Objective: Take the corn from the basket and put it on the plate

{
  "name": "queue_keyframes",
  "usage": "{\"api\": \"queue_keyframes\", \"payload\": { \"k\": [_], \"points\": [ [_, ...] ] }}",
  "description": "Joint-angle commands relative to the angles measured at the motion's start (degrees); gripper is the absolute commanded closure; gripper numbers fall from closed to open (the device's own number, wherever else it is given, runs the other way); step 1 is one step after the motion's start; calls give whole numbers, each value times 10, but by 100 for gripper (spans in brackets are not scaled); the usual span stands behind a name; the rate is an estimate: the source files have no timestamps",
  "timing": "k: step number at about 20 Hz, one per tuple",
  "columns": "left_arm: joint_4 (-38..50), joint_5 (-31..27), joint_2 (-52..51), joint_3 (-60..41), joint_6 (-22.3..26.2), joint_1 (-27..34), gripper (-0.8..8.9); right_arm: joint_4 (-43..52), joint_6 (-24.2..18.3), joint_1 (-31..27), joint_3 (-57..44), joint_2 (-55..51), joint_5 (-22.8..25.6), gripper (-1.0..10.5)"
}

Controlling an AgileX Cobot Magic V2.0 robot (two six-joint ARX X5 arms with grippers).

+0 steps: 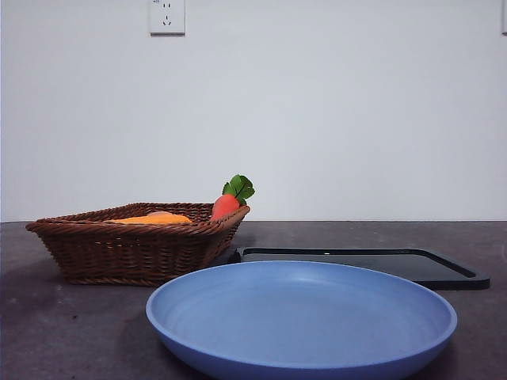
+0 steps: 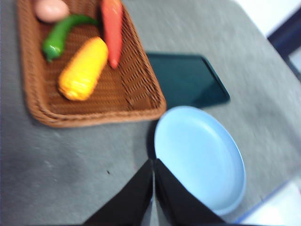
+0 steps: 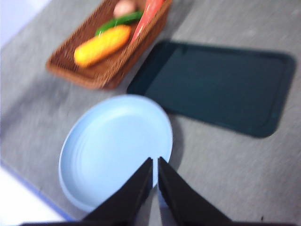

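The orange-yellow corn (image 2: 83,68) (image 3: 102,45) lies in the brown wicker basket (image 2: 136,89) (image 3: 101,73) (image 1: 135,249); the front view shows only its top (image 1: 152,218) over the rim. The blue plate (image 1: 301,321) (image 2: 200,157) (image 3: 115,146) sits empty on the table in front of the basket. My left gripper (image 2: 154,162) hangs shut high above the table, by the plate's edge, well away from the corn. My right gripper (image 3: 155,161) is also shut, high over the plate's rim. Neither arm shows in the front view.
A red-orange carrot (image 2: 112,28) (image 1: 226,206), a green pepper (image 2: 61,35) and a peach-coloured round item (image 2: 51,9) share the basket with the corn. A flat black tray (image 1: 372,265) (image 3: 221,84) (image 2: 186,80) lies behind the plate, beside the basket.
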Motion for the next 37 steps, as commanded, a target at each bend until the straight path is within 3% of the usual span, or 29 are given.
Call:
{"api": "queue_keyframes", "payload": {
  "k": [1, 8, 12, 14, 20, 37],
  "points": [
    [-5, 3, 12, 10, 25, -15, 806, -12, -36, 21, 11, 18, 3, 944],
    [-7, 3, 21, 10, 30, -29, 782, -19, -37, 53, 11, 36, 3, 940],
    [-7, 3, 21, 10, 27, -29, 512, -11, -21, 53, 11, 37, 5, 686],
    [-7, 3, 21, 10, 23, -29, 459, -7, -6, 53, 11, 47, 18, 660],
    [-7, 3, 21, 10, 22, -29, 460, 16, 13, 57, 11, 131, 17, 660],
    [-6, 4, 21, 10, 20, -29, 462, 203, 24, 148, 12, 499, 21, 687]
  ]
}}
